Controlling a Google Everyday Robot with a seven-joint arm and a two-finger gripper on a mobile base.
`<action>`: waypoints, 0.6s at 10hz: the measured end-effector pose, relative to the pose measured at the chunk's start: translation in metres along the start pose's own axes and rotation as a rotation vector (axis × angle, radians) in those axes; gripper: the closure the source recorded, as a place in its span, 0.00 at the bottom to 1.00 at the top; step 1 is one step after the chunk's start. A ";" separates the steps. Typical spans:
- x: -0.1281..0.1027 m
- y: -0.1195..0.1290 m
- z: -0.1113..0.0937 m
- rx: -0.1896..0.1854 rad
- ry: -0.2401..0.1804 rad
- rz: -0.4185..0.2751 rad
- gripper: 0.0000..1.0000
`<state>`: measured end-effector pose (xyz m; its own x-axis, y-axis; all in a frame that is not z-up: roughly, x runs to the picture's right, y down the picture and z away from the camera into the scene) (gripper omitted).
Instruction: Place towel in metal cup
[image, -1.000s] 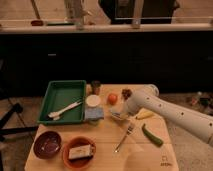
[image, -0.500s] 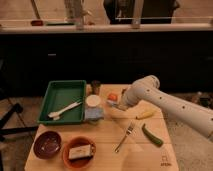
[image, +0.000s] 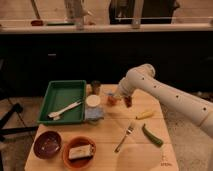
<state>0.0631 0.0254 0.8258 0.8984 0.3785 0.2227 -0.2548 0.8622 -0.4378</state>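
Observation:
The metal cup (image: 95, 86) stands upright at the back of the table, just right of the green tray. My gripper (image: 125, 100) hangs at the end of the white arm, raised over the table, near the orange-red fruit (image: 110, 100) and to the right of the cup. Its fingers are shut, and I cannot make out anything between them. The towel is hidden. A squarer blue-grey pad (image: 94, 114) lies in front of the low white dish (image: 93, 100).
A green tray (image: 56, 107) with a white utensil sits at the left. Along the front are a brown bowl (image: 47, 144), an orange bowl (image: 79, 150) with a pale block, a fork (image: 125, 136), a green vegetable (image: 151, 135) and a yellow piece (image: 145, 114).
The arm's elbow has risen and swung left. The gripper has risen and moved toward the back of the table and stayed shut.

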 end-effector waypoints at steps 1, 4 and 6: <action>0.001 0.000 0.000 -0.001 0.001 0.000 1.00; -0.001 0.000 0.001 -0.002 0.000 -0.001 1.00; 0.002 -0.001 -0.001 0.001 0.001 0.003 1.00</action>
<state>0.0657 0.0257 0.8260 0.8980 0.3809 0.2201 -0.2580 0.8613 -0.4378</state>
